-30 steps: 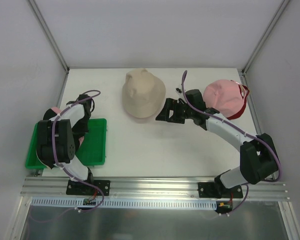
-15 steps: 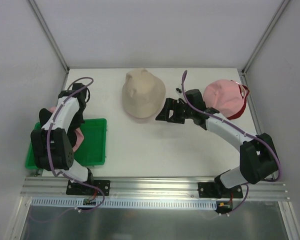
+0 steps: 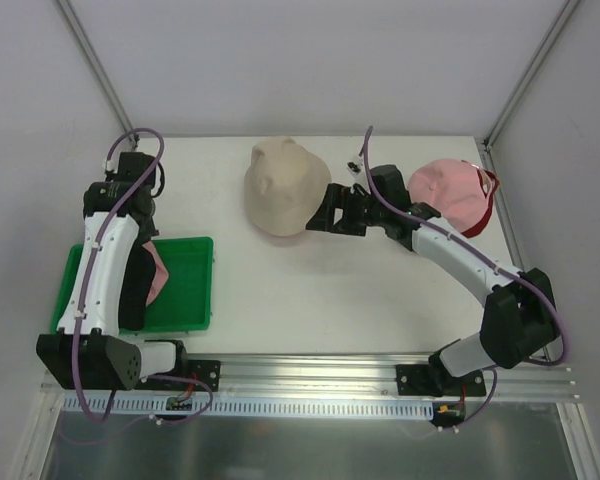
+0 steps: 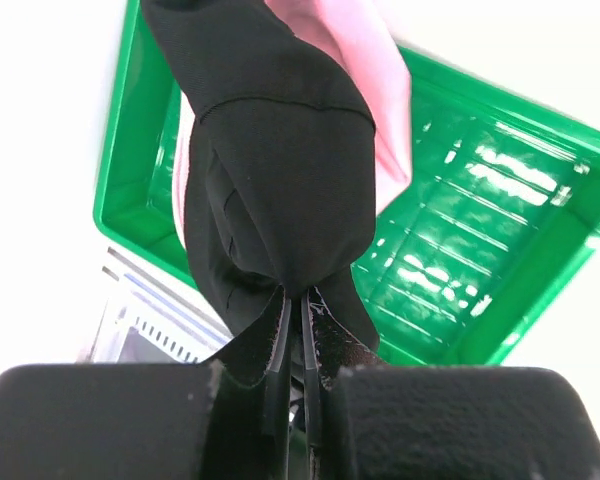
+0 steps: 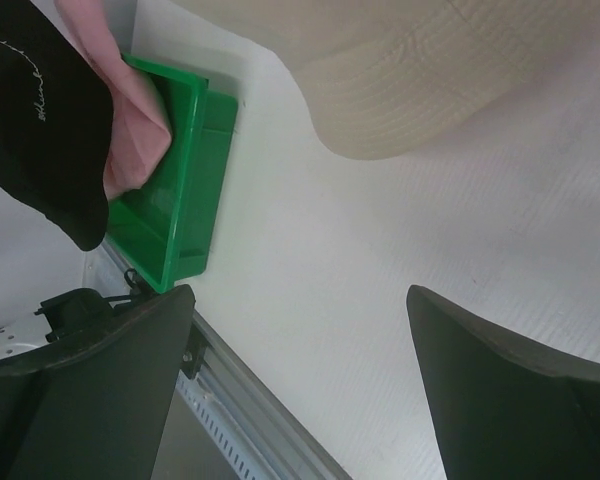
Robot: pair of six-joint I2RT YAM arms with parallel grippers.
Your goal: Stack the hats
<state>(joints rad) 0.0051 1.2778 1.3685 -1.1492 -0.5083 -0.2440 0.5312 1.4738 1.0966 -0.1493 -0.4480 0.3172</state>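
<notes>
Tray (image 4: 480,300) sits under the left gripper (image 4: 295,310), clamped on the black hat (image 4: 270,170), pink hat (image 4: 360,60) lying in the tray; right gripper (image 5: 300,295) gapes empty beside the beige hat (image 5: 410,80).

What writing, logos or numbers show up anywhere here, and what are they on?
Small white cursive lettering on the black hat, seen from the right wrist: too small to read.
No writing shows on the beige hat, the pink cap or the green tray.
</notes>
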